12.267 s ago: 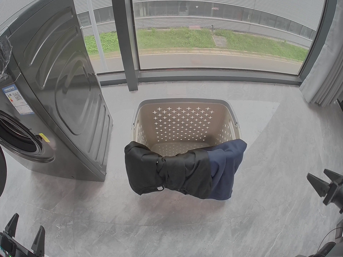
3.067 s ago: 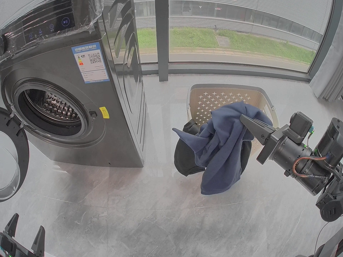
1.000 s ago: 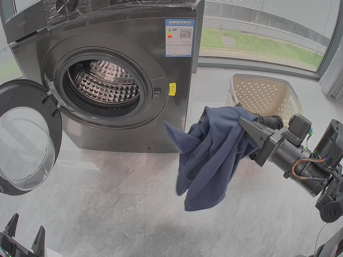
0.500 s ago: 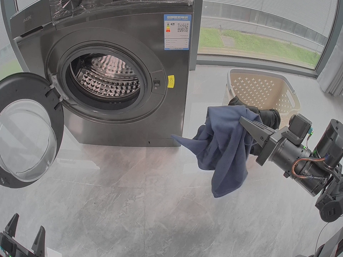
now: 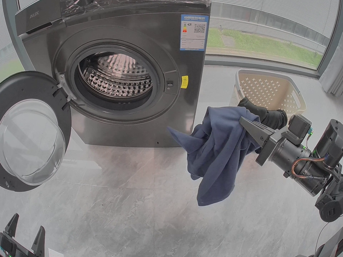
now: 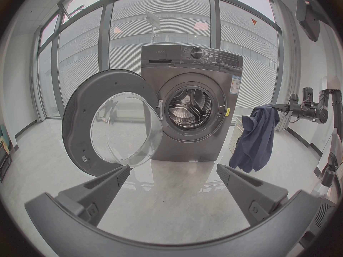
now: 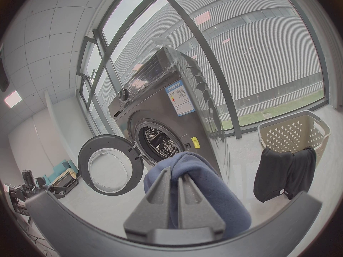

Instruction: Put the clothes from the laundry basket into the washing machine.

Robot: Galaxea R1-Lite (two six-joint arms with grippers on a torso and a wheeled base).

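Observation:
My right gripper [image 5: 246, 122] is shut on a navy blue garment [image 5: 216, 150], which hangs off the floor to the right of the washing machine [image 5: 114, 65]. The machine's round door [image 5: 32, 132] is swung open to the left and the steel drum [image 5: 116, 77] shows inside. A black garment [image 5: 268, 115] is draped over the near rim of the beige laundry basket [image 5: 271, 90] behind the gripper. In the right wrist view the fingers [image 7: 173, 193] pinch the blue cloth [image 7: 210, 193]. My left gripper [image 5: 25, 231] stays low at the bottom left, open and holding nothing.
Floor-to-ceiling windows [image 5: 264, 22] run behind the machine and basket, with a curtain [image 5: 334, 72] at the far right. Grey tiled floor [image 5: 118, 204] spreads open in front of the machine. The open door juts out toward the left side.
The head view has shifted slightly, so the machine and basket sit a little further right. The blue garment swung and now hangs lower and more to the left; the right gripper keeps its grip.

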